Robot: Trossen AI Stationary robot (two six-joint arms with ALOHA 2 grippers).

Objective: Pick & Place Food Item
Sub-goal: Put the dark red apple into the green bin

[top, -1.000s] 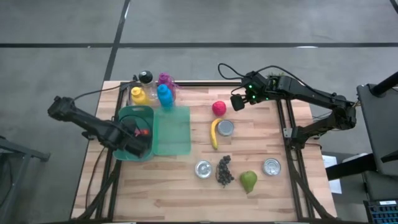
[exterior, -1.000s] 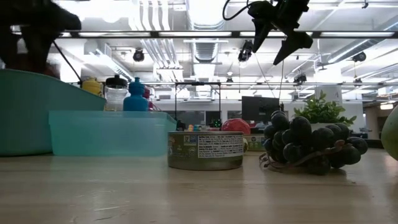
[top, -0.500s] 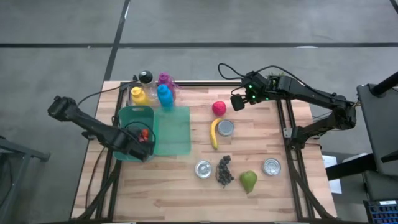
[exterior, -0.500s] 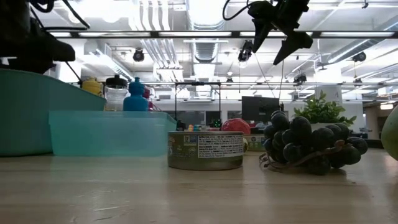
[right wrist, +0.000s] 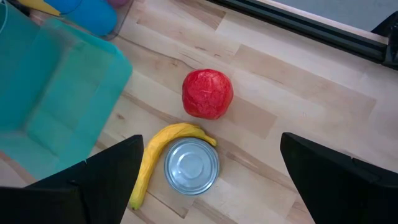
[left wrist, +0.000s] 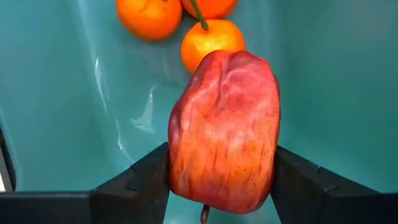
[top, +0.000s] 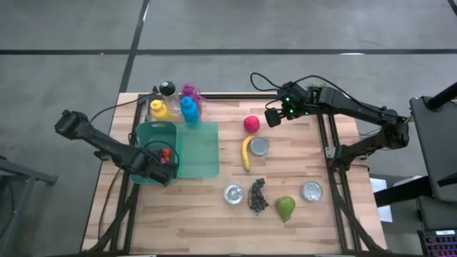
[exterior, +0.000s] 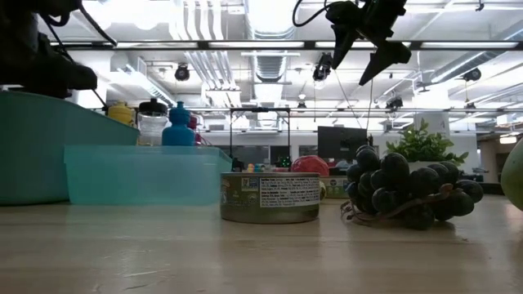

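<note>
A red streaked apple (left wrist: 224, 130) sits between the fingers of my left gripper (left wrist: 221, 186), which is shut on it inside the teal bin (top: 145, 134) at the table's left. In the left wrist view, several oranges (left wrist: 208, 43) lie on the bin's floor beyond the apple. From above, the left gripper (top: 161, 158) shows over the bin's near right part. My right gripper (top: 273, 116) hangs open above the table's far right, over a red round fruit (right wrist: 208, 93), with nothing between its fingers. My left gripper pinches the apple between its two fingers, one on each opposite side (left wrist: 177, 155). The fingers come from above, pointing down into the bin. The apple stands out past the fingertips toward the oranges; whether it touches them or the bin floor I cannot tell.
A clear teal open container stands beside the bin. Bottles (top: 178, 107) stand at the far left. A banana (top: 245, 153), three cans (top: 259, 147) (top: 233, 193) (top: 312, 190), grapes (top: 257, 196) and a pear (top: 285, 208) are spread over the table's right half.
My left gripper has gone down into the teal bin with the apple still between its fingers, most of the way in the first half second. My right gripper has kept still.
</note>
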